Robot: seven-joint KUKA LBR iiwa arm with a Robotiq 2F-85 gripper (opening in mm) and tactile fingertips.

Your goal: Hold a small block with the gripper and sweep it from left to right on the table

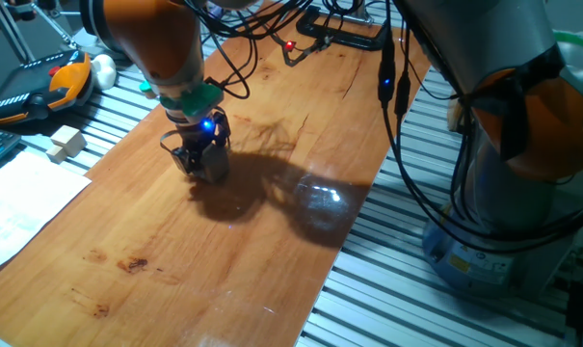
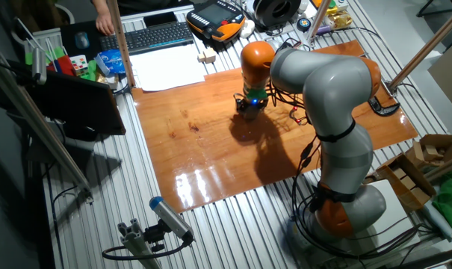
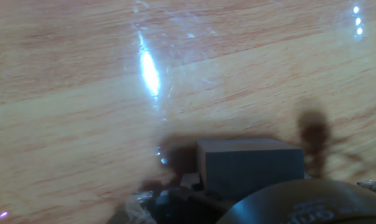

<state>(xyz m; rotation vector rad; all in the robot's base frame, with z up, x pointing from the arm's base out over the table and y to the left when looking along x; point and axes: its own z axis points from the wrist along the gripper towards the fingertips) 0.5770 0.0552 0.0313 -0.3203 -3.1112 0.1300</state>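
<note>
On the table (image 1: 272,222), toward the end nearest the keyboard (image 2: 147,36), you find the gripper (image 1: 197,166) lowered until its fingertips are at the board surface; its blue light glows just below the teal-green ring (image 1: 190,99), and the orange arm segment rises behind it. From the hand view you see the small block (image 3: 250,165) directly ahead of the camera, close against the gripper body and resting on the wood grain; its near face is in shadow. The block is seated between the fingers, so you should read the gripper as clenched on the block, and both fixed views show the block between the fingers. From the other fixed view the gripper (image 2: 251,107) stands near the middle of the board's width; the table (image 2: 203,164) shows bright glare near its front edge. Off the board, on the ribbed slats beside a sheet of paper (image 1: 21,198), lies a longer pale wooden piece (image 1: 66,144), well apart from the gripper; an orange-and-black pendant (image 1: 40,89) sits beyond it.
</note>
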